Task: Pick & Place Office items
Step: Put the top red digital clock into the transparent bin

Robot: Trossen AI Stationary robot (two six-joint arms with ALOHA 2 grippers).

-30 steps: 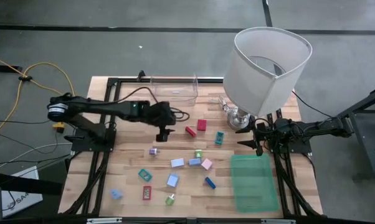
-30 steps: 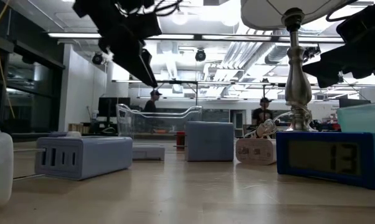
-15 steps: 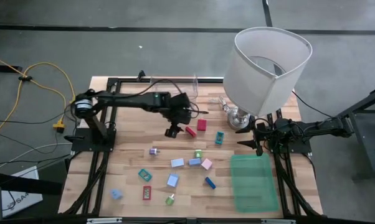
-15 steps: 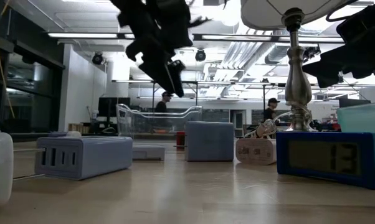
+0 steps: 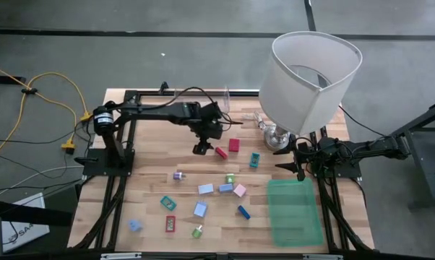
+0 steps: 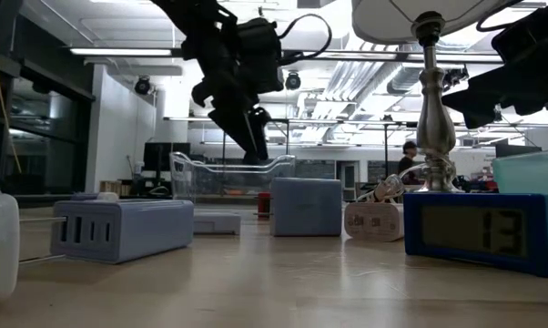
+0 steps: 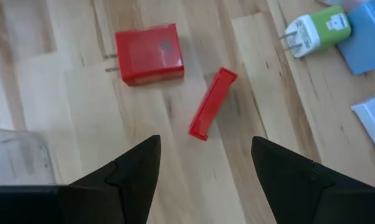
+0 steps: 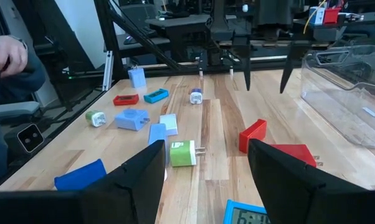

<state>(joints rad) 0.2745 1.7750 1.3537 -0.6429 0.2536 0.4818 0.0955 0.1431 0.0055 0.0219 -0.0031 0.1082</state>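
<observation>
Small coloured pieces lie scattered flat on the wooden table: a red block [image 5: 234, 145] [image 7: 149, 53], a slim red piece [image 5: 221, 152] [image 7: 212, 104], teal [image 5: 254, 159], a green-white plug [image 5: 230, 178], purple [image 5: 178, 175], blue [image 5: 206, 189], pink [image 5: 240, 191] and others nearer the near edge. My left gripper [image 5: 201, 148] [image 7: 205, 142] hangs open above the table, just left of the slim red piece, touching nothing. My right gripper [image 5: 298, 165] [image 8: 204, 149] waits open by the lamp base.
A big white lamp [image 5: 311, 72] stands at the far right on its metal base [image 5: 277, 137]. A clear bin [image 5: 199, 105] sits at the far edge and a green bin [image 5: 293, 209] at the near right. A person's arm [image 8: 7, 62] shows beyond the table.
My left gripper has travelled toward the table's right and a little toward the far edge, ending beside the two red pieces; in the low view it now sits lower. It has stayed open. The pieces and my right arm have not moved.
</observation>
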